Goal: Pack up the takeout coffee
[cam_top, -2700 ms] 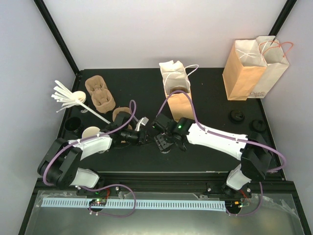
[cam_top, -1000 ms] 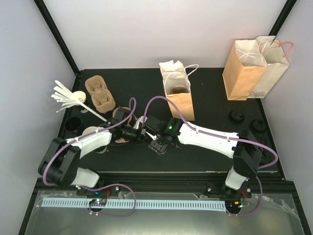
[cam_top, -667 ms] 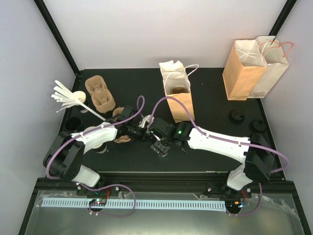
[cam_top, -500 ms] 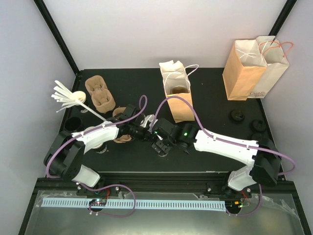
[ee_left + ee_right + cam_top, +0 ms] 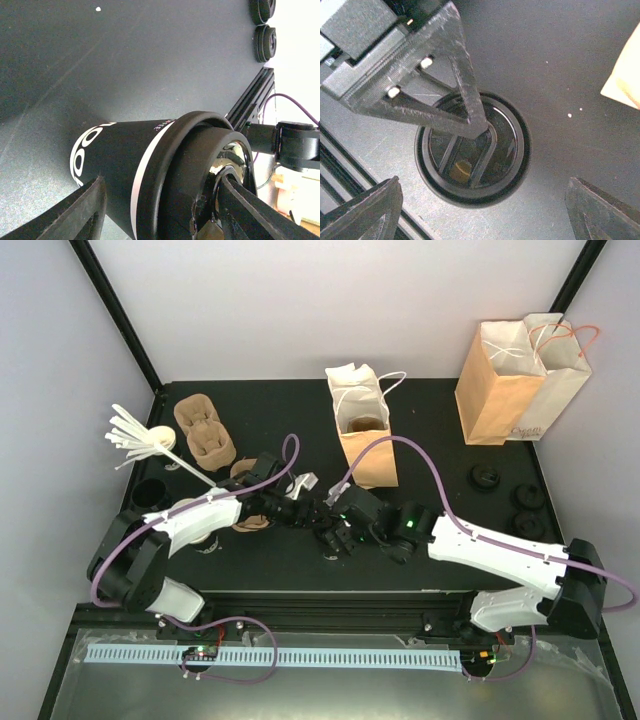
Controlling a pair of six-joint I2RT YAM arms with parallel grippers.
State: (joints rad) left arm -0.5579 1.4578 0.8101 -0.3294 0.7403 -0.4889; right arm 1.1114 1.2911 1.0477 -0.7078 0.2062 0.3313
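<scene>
Coffee first: we found the takeout coffee (image 5: 120,165) standing on the black table (image 5: 430,430) just in front of the small brown bag (image 5: 365,452), slightly to its left, close to the bag but not touching it. From overhead we could hardly see it, since both grippers crowded over that spot. The cup wore a dark sleeve with white lettering and a round black lid (image 5: 512,150).

The left gripper (image 5: 162,185) reached in from the bag's left, rolled onto its side, with its fingers spread wide and the cup between them. One finger (image 5: 447,90) lay across the top of the lid, its tip near the lid's centre. The other (image 5: 75,210) sat low beside the cup's wall. We could not tell whether either finger pressed on the cup.

The right gripper (image 5: 482,182) hung over the cup, in front of the bag, looking down on the lid at a slant. Its fingers (image 5: 367,212) were spread far apart, one to each side of the lid and clear of it, holding nothing.

Well to the right of the bag we saw loose black lids (image 5: 486,477) lying on the table, and behind those, further right of the bag, two taller paper bags (image 5: 505,390). Well to the bag's left sat pulp cup carriers (image 5: 205,435) and a fan of white sticks (image 5: 135,432).
</scene>
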